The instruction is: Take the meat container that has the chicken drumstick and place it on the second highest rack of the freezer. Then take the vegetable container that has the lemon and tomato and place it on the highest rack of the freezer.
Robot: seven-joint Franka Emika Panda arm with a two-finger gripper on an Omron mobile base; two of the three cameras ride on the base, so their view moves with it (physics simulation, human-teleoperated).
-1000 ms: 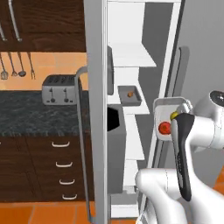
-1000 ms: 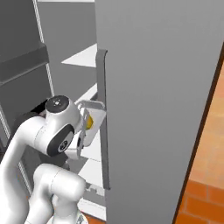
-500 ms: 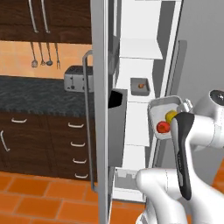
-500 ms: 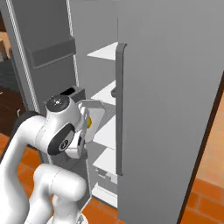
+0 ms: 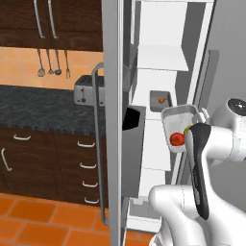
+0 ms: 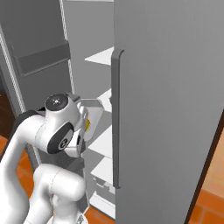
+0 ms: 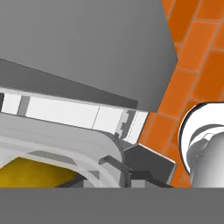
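The tall grey side-by-side freezer (image 5: 111, 120) stands open, its white shelved interior facing the robot, with the long-handled door leaf (image 6: 170, 105) on the arm's right side. Inside, the small shallow dark grey meat container (image 5: 161, 99) already sits on a white rack, the tiny orange-brown chicken drumstick (image 5: 163, 101) in it; the rack above it looks bare. So the step in hand is, by my reading, carrying the second tray up to that top rack.

The light grey-white shallow vegetable container (image 5: 178, 126) hangs in front of the shelves, below the level of the meat container, held about level, its inside showing to the left base camera from above. The small red round tomato (image 5: 176, 139) lies in it and the small bright yellow lemon (image 5: 188, 129) peeps out beside the arm. The two-finger gripper (image 7: 114, 171) is nearly closed, pinching the tray's rim at its edge.

To do this well, the tray wants keeping level as it rises, since the fruit could roll out of so shallow a wall. It should be lifted clear above the meat container's rack, then slid in flat, keeping the wrist away from the right-hand door.
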